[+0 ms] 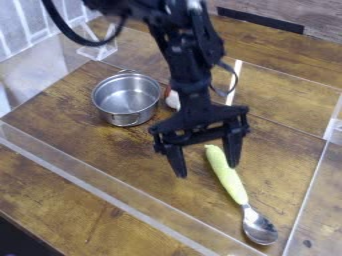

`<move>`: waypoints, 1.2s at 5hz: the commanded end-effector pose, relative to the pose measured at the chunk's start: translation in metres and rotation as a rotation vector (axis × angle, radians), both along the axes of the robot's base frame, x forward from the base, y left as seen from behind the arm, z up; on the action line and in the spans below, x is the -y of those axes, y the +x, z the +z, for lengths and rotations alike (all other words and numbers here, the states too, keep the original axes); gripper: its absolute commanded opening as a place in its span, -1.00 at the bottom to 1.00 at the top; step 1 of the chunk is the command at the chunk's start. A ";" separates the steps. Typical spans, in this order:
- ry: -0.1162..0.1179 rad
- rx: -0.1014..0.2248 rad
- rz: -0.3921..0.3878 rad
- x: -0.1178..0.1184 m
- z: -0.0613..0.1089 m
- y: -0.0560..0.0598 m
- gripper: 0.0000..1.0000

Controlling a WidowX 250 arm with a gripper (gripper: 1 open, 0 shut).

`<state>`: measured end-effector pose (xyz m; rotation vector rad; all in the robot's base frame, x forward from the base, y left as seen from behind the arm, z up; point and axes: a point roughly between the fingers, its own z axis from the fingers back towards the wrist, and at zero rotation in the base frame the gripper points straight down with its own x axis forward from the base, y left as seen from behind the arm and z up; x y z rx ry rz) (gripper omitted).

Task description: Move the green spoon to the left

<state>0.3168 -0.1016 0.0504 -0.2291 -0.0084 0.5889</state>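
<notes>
The black arm (pixel 187 60) reaches steeply down from the top of the view, its gripper (pixel 207 160) pointing downward with both fingers spread wide apart.

No text, label, brand, number or sign can be read anywhere in the view.

One spoon (pixel 229 182) is lying under the gripper (pixel 209 160). One pot (pixel 127 99) is sitting behind it.
</notes>
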 end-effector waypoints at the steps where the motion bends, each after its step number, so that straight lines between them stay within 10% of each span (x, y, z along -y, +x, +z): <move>1: -0.005 0.060 -0.028 0.021 0.003 0.017 1.00; 2: 0.010 0.054 -0.051 0.038 0.000 0.020 1.00; 3: 0.025 0.053 -0.085 0.048 -0.002 0.016 -1.00; 6: 0.098 0.126 0.022 0.049 -0.004 0.034 -1.00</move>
